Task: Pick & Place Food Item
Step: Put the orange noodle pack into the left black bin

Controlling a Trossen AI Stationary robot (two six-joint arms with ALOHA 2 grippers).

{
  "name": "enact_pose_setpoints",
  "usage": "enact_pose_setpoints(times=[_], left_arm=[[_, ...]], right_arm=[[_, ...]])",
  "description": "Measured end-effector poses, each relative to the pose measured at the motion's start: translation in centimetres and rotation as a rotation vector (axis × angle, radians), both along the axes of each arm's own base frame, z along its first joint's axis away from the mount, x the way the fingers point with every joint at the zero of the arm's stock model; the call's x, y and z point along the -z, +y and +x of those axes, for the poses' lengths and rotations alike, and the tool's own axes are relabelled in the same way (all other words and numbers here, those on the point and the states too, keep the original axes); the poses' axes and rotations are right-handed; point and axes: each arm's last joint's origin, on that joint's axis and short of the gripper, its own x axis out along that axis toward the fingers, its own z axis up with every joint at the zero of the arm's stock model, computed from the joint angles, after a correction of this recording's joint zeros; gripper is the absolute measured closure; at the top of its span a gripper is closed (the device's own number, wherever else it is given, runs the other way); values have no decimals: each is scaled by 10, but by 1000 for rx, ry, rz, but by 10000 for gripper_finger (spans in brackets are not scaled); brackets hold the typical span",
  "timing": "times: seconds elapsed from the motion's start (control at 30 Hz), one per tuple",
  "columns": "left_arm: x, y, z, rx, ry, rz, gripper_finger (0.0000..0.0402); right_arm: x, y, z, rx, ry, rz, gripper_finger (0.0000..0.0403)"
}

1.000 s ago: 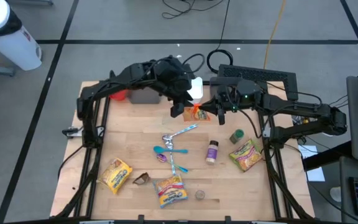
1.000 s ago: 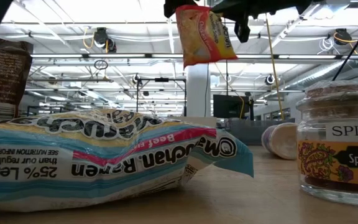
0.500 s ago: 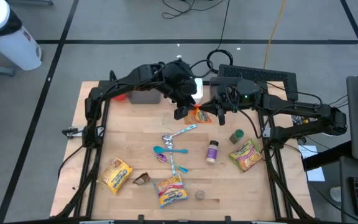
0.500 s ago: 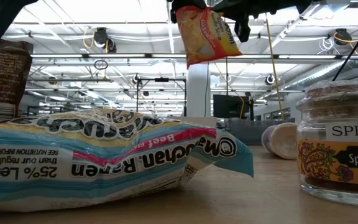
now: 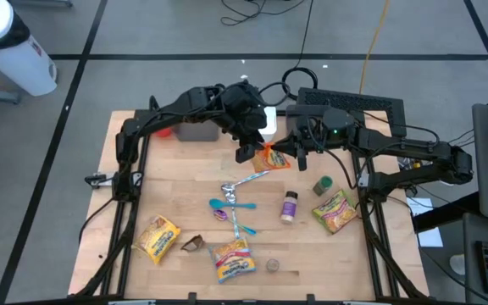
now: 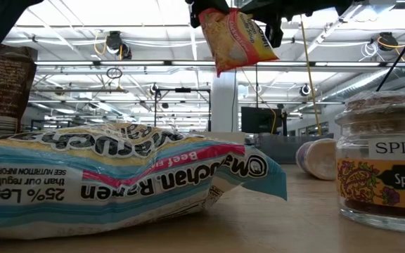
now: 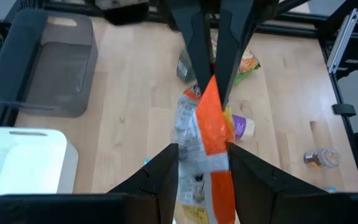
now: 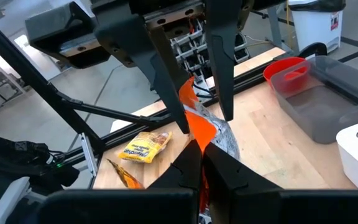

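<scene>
Readable writing, low view: the big ramen packet [image 6: 118, 179] lying in the foreground shows upside-down print, "Maruchan Ramen", "Beef", "25% Less". The glass spice jar [image 6: 384, 169] at the right edge carries a label reading "SPICE" and, lower down, "Spanis…", the rest cut off. A dark brown bag [image 6: 2, 91] at the left has small print, too fine to read.

Task item: an orange snack packet [image 5: 269, 155], held in the air above the back-centre of the wooden table [image 5: 176, 199], tilted in the low view [image 6: 234, 39]. The word "Chicken" on it can be made out.

Right gripper [image 8: 199, 163]: fingers pinched tight together on one edge of the orange packet [image 8: 194, 127].

Left gripper [image 7: 204, 158]: fingers part-way open, one on each side of the packet [image 7: 213, 124]; whether its pads press the packet is unclear. Both grippers meet at the packet from opposite sides [image 5: 252, 151].

Around it on the table: a grey bin [image 5: 197, 131], a white box [image 5: 267, 119] and a red bowl [image 5: 163, 130] along the back; further ramen packets [image 5: 158, 238] near the front.
</scene>
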Motion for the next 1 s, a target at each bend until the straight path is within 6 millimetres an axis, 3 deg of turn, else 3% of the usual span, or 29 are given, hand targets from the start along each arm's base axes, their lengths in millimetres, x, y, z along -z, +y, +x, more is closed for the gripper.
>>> enact_pose_setpoints(times=[0.23, 0.7, 1.0], left_arm=[[5, 0, 1, -5, 30, -2, 277], [3, 2, 2, -16, 14, 13, 388], [3, 2, 2, -15, 10, 8, 372]], right_arm=[[0, 0, 0, -2, -1, -7, 403], [0, 0, 0, -20, -1, -4, 403], [0, 1, 0, -24, -1, -3, 403]])
